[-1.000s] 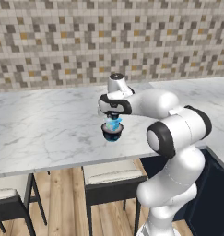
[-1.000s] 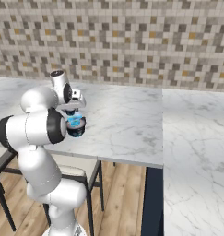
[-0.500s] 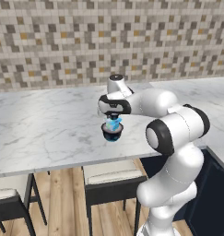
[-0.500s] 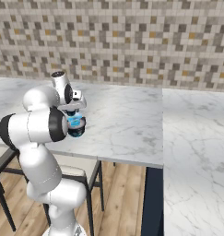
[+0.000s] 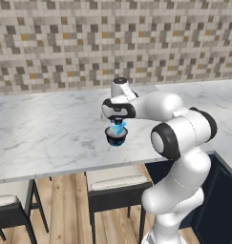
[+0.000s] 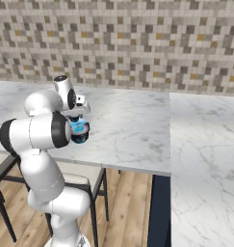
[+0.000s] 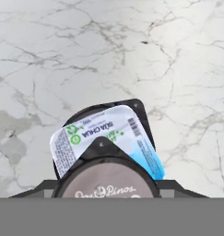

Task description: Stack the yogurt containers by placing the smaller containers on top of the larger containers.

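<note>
stools: two dark-framed stools with pale seats (image 5: 118,183) tucked under the near edge of the counter, a second one (image 5: 7,202) further left; wood floor beneath.
arm: white arm bends forward over the counter, hand pointing down above the stack.
gripper (image 5: 117,125): sits right over the containers near the counter's near edge; jaws part-way apart around the top of the stack; from the base views cannot tell if the fingers actually press anything. In the hand view a dark round lidded cup fills the space right at the fingertips.
tiny dark cup (image 7: 106,177): round, pale grey-brown lid with printed lettering, closest to the hand, resting on top of the blue container.
light-blue container (image 7: 104,138): boxy, white label with green mark and barcode, tilted askew, lying on the tub under the cup; seen as a blue patch in the base views (image 5: 118,127) (image 6: 78,127).
dark tub (image 5: 116,137): wide round tub, bottom of the stack, standing on the counter; its dark rim pokes out behind the blue container in the hand view (image 7: 134,108).
counter (image 5: 50,133): white grey-veined marble, runs left to right; a second stretch continues on the right (image 6: 205,159).
wall (image 5: 112,43): mosaic tile backsplash, grey, beige and orange, at the far side.
</note>
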